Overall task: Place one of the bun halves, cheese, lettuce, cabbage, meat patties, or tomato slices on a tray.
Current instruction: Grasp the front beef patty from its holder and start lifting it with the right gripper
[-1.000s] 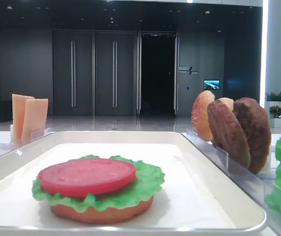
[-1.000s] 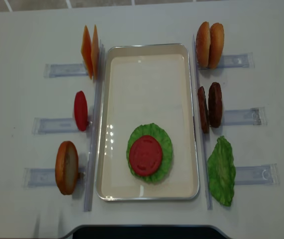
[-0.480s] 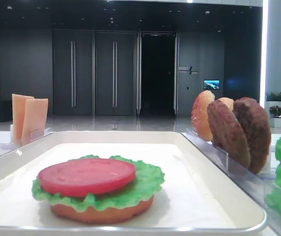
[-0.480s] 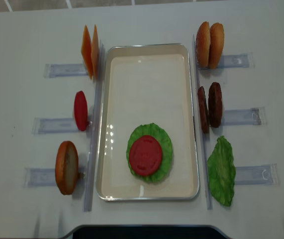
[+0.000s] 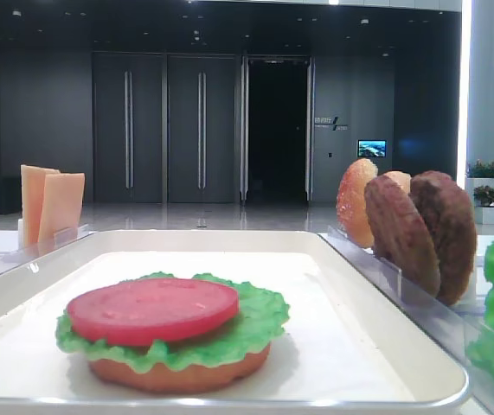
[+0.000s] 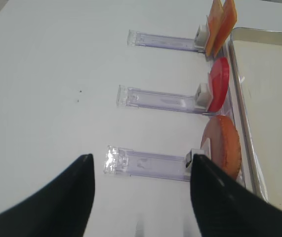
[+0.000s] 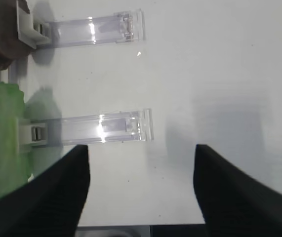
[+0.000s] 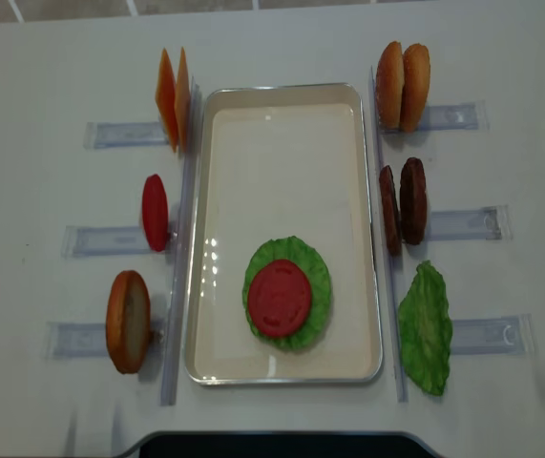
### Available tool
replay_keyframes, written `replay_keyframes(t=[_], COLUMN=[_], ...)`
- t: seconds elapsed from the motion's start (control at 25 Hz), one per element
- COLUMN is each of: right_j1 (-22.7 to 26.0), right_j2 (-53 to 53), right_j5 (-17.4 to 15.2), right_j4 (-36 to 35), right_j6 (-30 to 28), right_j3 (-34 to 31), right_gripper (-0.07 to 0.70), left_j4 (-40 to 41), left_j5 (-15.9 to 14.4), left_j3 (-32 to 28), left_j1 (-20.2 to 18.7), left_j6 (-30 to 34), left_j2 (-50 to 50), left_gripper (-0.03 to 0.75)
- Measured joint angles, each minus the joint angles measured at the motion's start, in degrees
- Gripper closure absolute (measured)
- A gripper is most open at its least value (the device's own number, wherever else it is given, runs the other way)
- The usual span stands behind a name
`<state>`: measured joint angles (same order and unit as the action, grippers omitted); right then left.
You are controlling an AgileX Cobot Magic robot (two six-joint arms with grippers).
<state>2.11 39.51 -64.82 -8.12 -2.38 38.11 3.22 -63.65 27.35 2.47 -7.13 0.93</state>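
The white tray [image 8: 282, 162] lies in the middle of the table. Near its front end sits a stack: a bun half [image 5: 177, 373], lettuce [image 5: 255, 324] and a tomato slice [image 8: 280, 298] on top. Left of the tray stand cheese [image 8: 173, 97], a tomato slice [image 8: 155, 212] and a bun half [image 8: 127, 321]. To the right are bun halves [image 8: 402, 85], meat patties [image 8: 404, 205] and a lettuce leaf [image 8: 426, 327]. My right gripper [image 7: 141, 148] is open over bare table, right of the lettuce [image 7: 2, 138]. My left gripper [image 6: 141, 158] is open above a rack, left of the bun half [image 6: 222, 145].
Clear plastic racks [image 8: 119, 134] [image 8: 463, 224] stick out on both sides of the tray and hold the food upright. The table's front edge [image 8: 272, 434] runs just below the tray. White table surface spreads beyond the outer rack ends.
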Motion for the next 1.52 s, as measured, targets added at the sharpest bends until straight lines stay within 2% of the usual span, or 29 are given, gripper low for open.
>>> replay_keyframes(t=[0.2,0.52,0.8,1.04,1.24,1.52], right_j1=[-0.06,-0.06,-0.06,-0.34,-4.16,-14.46], right_j2=[13.26,27.53,36.30,38.95,38.95,38.95], right_j5=[0.14,1.03,1.03,1.11,1.52,4.53], right_j4=[-0.05,-0.05,-1.28,-2.21,-1.99,-0.70], right_j6=[-1.12,-2.78,-2.78,-2.32,3.43,13.62], right_j3=[4.27,13.08,19.91,21.89,21.89,21.89], right_gripper=[0.171,0.171,0.171,0.171,0.171,0.171], left_j4=[0.00,0.00,0.00,0.00,0.00,0.00], left_j5=[0.00,0.00,0.00,0.00,0.00,0.00], left_j3=[0.00,0.00,0.00,0.00,0.00,0.00], left_j1=[0.00,0.00,0.00,0.00,0.00,0.00], left_j6=[0.00,0.00,0.00,0.00,0.00,0.00], left_j2=[0.00,0.00,0.00,0.00,0.00,0.00], left_gripper=[0.244,0.244,0.244,0.244,0.244,0.244])
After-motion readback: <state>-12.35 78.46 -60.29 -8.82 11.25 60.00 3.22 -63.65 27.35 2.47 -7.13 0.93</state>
